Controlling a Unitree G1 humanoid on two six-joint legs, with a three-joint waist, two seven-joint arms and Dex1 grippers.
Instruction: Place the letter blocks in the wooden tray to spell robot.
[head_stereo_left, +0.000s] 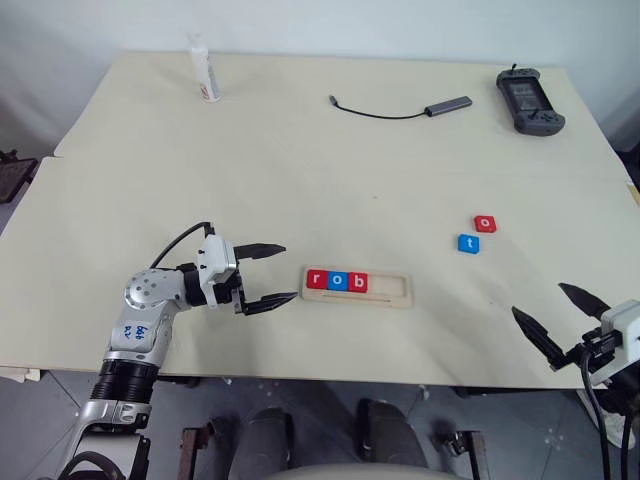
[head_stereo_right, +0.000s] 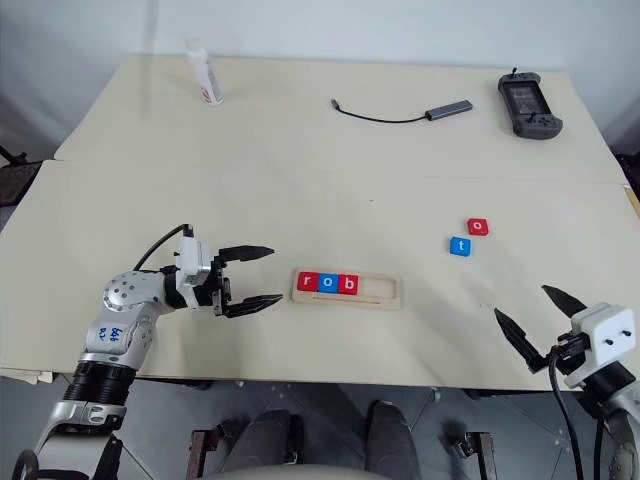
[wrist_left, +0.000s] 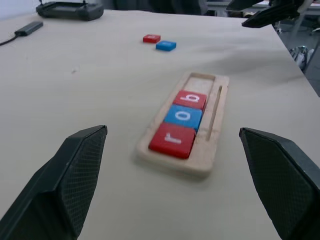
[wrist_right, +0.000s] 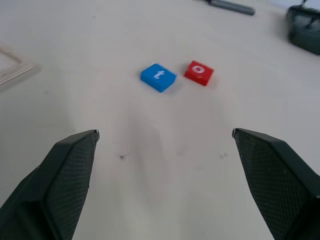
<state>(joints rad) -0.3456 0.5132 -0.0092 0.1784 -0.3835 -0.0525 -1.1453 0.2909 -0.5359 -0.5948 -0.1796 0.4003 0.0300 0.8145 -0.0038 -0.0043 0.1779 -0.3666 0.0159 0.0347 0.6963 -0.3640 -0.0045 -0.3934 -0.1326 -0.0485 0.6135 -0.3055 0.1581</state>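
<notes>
- The wooden tray (head_stereo_left: 358, 288) lies just in front of the left gripper (head_stereo_left: 268, 273), close to its fingertips but not touching them.
- Three letter blocks sit side by side in the tray: the red r block (head_stereo_left: 317, 280), then the blue o block (head_stereo_left: 338, 281), then the red b block (head_stereo_left: 359, 282). The two spots past the b are bare.
- The red o block (head_stereo_left: 485, 223) and the blue t block (head_stereo_left: 468, 243) lie on the table (head_stereo_left: 300, 150), ahead of the right gripper (head_stereo_left: 552, 314) and well apart from it. They lie just beside each other.
- The left gripper is spread wide and holds nothing. The right gripper is spread wide too, with nothing in it.
- What could go wrong: the o and t are so close that a finger going for the o might push the t away or grab both.
- If the t gets picked first, the word comes out wrong.
- The left fingers are near the tray, so a small bump could slide it and shake the blocks.
- The right wrist view shows the letters on the loose blocks big and clear.
- The left wrist view shows a thin groove running along the tray beside the blocks.
- The head views show the white bottle (head_stereo_left: 204, 68), the cable (head_stereo_left: 400, 108) and the black controller (head_stereo_left: 529, 102) far across the table.
</notes>
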